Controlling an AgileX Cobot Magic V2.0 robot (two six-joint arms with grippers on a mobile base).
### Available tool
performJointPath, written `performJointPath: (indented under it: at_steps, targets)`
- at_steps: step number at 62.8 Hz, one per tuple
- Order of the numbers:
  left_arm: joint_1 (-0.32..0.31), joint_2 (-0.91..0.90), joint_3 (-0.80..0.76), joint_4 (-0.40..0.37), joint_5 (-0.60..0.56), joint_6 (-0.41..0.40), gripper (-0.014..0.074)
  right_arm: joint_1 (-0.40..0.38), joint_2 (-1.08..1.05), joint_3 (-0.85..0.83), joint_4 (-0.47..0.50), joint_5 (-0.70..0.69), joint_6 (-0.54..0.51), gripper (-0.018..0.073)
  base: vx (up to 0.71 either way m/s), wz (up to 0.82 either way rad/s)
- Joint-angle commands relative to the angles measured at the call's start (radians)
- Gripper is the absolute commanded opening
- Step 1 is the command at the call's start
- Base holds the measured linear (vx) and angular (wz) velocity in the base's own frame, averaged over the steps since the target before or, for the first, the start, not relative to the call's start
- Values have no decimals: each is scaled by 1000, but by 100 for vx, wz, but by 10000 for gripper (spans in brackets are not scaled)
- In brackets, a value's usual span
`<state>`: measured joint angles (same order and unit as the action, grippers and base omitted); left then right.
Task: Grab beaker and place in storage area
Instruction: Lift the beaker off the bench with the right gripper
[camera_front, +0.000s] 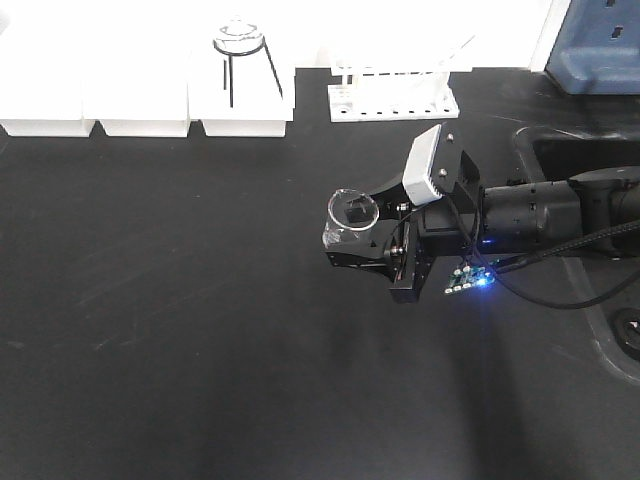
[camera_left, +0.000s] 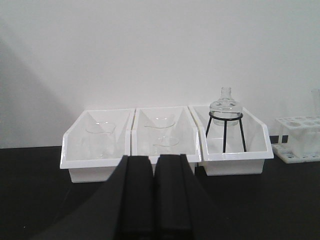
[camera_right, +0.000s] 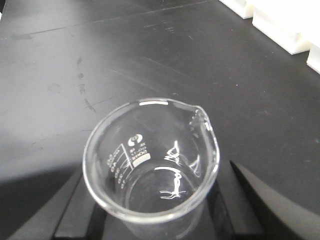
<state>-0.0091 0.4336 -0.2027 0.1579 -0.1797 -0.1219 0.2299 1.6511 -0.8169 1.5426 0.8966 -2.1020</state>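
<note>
On beaker (camera_right: 134, 156) — white print, illegible.

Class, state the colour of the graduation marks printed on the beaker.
White graduation marks on the clear glass beaker; they show clearest in the right wrist view.

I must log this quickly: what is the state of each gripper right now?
Left gripper: jaws closed, holding nothing.
Right gripper: jaws closed on the beaker.
</note>
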Motion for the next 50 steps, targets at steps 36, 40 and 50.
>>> performJointPath:
  at_steps: [36, 40, 50]
  targets:
    - [0, 11, -33, -7, -86, -8, -6, -4, -42, -20, 48, 67, -9, -6, 0, 0]
    - [0, 11, -33, -7, -86, -8, -6, -4, -42, -20, 48, 67, -9, -6, 0, 0]
    - [0, 11, -33, -8, -86, -8, -6, -4, -42, -20, 48, 67, -9, -6, 0, 0]
